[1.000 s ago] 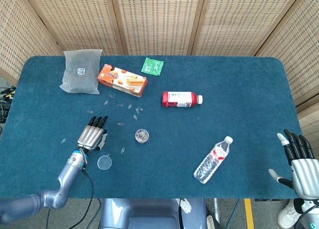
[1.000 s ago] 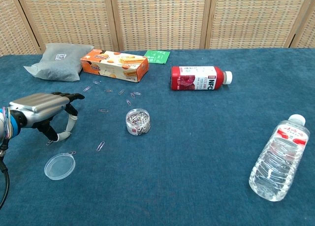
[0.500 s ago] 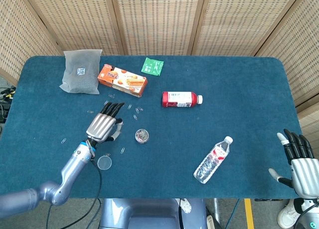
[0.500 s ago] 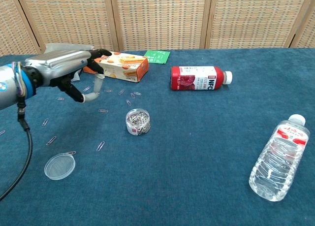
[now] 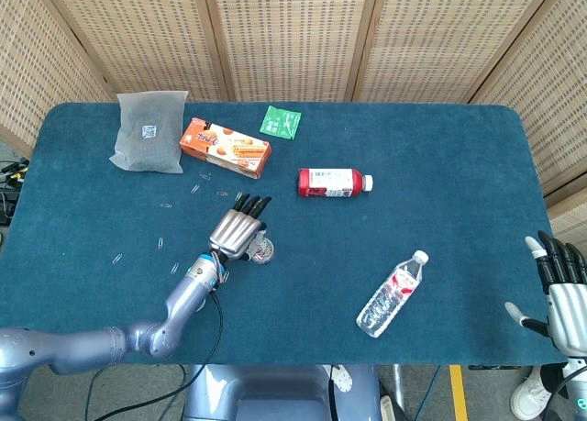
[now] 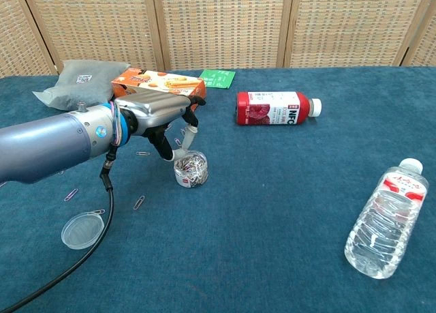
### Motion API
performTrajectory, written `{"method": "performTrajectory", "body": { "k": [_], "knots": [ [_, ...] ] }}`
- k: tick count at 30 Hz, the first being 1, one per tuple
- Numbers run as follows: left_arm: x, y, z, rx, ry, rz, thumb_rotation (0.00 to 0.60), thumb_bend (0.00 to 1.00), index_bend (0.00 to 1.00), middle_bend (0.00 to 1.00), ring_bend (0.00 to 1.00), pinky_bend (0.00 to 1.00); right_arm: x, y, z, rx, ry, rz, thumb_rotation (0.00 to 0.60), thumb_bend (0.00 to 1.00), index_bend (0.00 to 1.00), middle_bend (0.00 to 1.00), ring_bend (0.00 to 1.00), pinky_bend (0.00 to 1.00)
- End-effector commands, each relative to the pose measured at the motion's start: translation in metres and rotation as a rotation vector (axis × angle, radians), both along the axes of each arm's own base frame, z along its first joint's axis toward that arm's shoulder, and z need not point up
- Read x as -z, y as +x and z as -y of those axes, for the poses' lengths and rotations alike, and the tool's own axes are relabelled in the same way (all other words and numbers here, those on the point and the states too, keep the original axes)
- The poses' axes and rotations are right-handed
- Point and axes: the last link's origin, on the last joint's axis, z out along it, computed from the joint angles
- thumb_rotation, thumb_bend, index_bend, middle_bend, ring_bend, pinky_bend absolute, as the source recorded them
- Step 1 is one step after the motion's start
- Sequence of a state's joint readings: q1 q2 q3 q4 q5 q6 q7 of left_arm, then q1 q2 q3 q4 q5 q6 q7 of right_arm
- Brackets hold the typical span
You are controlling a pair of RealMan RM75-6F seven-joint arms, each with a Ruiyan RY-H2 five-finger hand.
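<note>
Currently the left hand, thumb and forefinger tips together and empty, hovers over one jar of paperclips; two bottles: red one, reading "NFC", at 2 o'clock; clear one at 4. Right hand open.

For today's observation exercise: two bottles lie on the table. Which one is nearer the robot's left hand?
The red-labelled juice bottle with the white cap, lying nearer the left hand. The clear water bottle with the white cap lies farther off toward the right.

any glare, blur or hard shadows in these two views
Head view: even, soft light, sharp throughout, no glare on the table. Chest view: the left robot hand throws only a faint shadow by the clip jar; the water bottle shows small highlights.
</note>
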State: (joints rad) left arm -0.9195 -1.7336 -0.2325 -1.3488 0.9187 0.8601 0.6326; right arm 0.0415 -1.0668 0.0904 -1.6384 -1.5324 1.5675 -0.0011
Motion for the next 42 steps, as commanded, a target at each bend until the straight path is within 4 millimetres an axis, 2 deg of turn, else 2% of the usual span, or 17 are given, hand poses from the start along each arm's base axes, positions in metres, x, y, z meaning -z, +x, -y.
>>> {"method": "performTrajectory", "body": {
  "k": [1, 4, 6, 8, 10, 11, 15, 18, 22, 25, 27, 29, 31, 34, 37, 39, 42],
  "knots": [
    [0.004, 0.001, 0.0, -0.004, -0.003, -0.006, 0.6, 0.43, 0.78, 0.0, 0.0, 0.0, 0.0, -0.001, 0.0, 0.004, 0.0, -0.002, 0.6, 0.0, 0.0, 0.0, 0.0, 0.0],
    [0.004, 0.001, 0.0, -0.005, -0.002, -0.007, 0.6, 0.43, 0.76, 0.0, 0.0, 0.0, 0.0, 0.0, 0.0, 0.003, 0.001, -0.003, 0.6, 0.0, 0.0, 0.0, 0.0, 0.0],
    [0.004, 0.0, 0.0, -0.005, 0.001, -0.007, 0.6, 0.43, 0.63, 0.0, 0.0, 0.0, 0.001, 0.0, -0.001, 0.002, 0.002, -0.004, 0.6, 0.0, 0.0, 0.0, 0.0, 0.0],
    [0.004, -0.003, 0.001, -0.022, -0.021, -0.007, 0.6, 0.41, 0.3, 0.0, 0.0, 0.0, 0.001, 0.0, -0.001, 0.002, 0.002, -0.006, 0.6, 0.0, 0.0, 0.0, 0.0, 0.0],
    [0.002, -0.002, 0.002, -0.031, -0.032, 0.005, 0.6, 0.32, 0.06, 0.0, 0.0, 0.0, 0.001, 0.001, -0.001, 0.001, 0.002, -0.006, 0.6, 0.0, 0.0, 0.0, 0.0, 0.0],
    [0.0, -0.001, 0.002, -0.032, -0.034, 0.025, 0.6, 0.27, 0.01, 0.0, 0.0, 0.0, 0.001, 0.001, -0.001, 0.0, 0.002, -0.006, 0.6, 0.0, 0.0, 0.0, 0.0, 0.0],
    [-0.008, 0.002, 0.003, -0.019, -0.03, 0.073, 0.6, 0.17, 0.0, 0.0, 0.0, 0.0, 0.002, 0.001, -0.001, -0.002, 0.004, -0.008, 0.6, 0.0, 0.0, 0.0, 0.0, 0.0],
    [-0.02, 0.002, 0.003, -0.001, -0.009, 0.097, 0.6, 0.15, 0.0, 0.0, 0.0, 0.0, 0.003, 0.001, -0.001, -0.001, 0.008, -0.012, 0.6, 0.0, 0.0, 0.0, 0.0, 0.0],
    [-0.04, -0.001, 0.002, 0.012, 0.022, 0.112, 0.6, 0.14, 0.0, 0.0, 0.0, 0.0, 0.004, 0.003, -0.002, -0.006, 0.008, -0.015, 0.6, 0.0, 0.0, 0.0, 0.0, 0.0],
    [-0.066, -0.012, 0.001, 0.01, 0.078, 0.114, 0.6, 0.12, 0.0, 0.0, 0.0, 0.0, 0.005, 0.004, -0.002, -0.008, 0.011, -0.016, 0.6, 0.0, 0.0, 0.0, 0.0, 0.0],
    [-0.09, -0.03, 0.003, -0.02, 0.136, 0.102, 0.6, 0.1, 0.0, 0.0, 0.0, 0.0, 0.006, 0.004, -0.003, -0.008, 0.012, -0.019, 0.6, 0.0, 0.0, 0.0, 0.0, 0.0],
    [-0.123, -0.061, 0.012, -0.085, 0.23, 0.13, 0.6, 0.09, 0.0, 0.0, 0.0, 0.0, 0.006, 0.004, -0.003, -0.009, 0.013, -0.021, 0.6, 0.0, 0.0, 0.0, 0.0, 0.0],
    [-0.143, -0.087, 0.024, -0.127, 0.273, 0.164, 0.6, 0.09, 0.0, 0.0, 0.0, 0.0, 0.007, 0.005, -0.004, -0.009, 0.016, -0.025, 0.6, 0.0, 0.0, 0.0, 0.0, 0.0],
    [-0.177, -0.137, 0.052, -0.198, 0.369, 0.205, 0.6, 0.06, 0.0, 0.0, 0.0, 0.0, 0.009, 0.004, -0.004, -0.007, 0.023, -0.033, 0.6, 0.0, 0.0, 0.0, 0.0, 0.0],
    [-0.203, -0.18, 0.086, -0.253, 0.442, 0.231, 0.6, 0.02, 0.0, 0.0, 0.0, 0.0, 0.011, 0.005, -0.004, -0.005, 0.029, -0.041, 0.6, 0.0, 0.0, 0.0, 0.0, 0.0],
    [-0.213, -0.206, 0.11, -0.313, 0.458, 0.253, 0.6, 0.0, 0.0, 0.0, 0.0, 0.0, 0.012, 0.005, -0.005, -0.003, 0.031, -0.048, 0.6, 0.0, 0.0, 0.0, 0.0, 0.0],
    [-0.22, -0.226, 0.134, -0.346, 0.459, 0.276, 0.6, 0.0, 0.0, 0.0, 0.0, 0.0, 0.014, 0.008, -0.006, -0.012, 0.03, -0.056, 0.6, 0.0, 0.0, 0.0, 0.0, 0.0]
  ]
}}
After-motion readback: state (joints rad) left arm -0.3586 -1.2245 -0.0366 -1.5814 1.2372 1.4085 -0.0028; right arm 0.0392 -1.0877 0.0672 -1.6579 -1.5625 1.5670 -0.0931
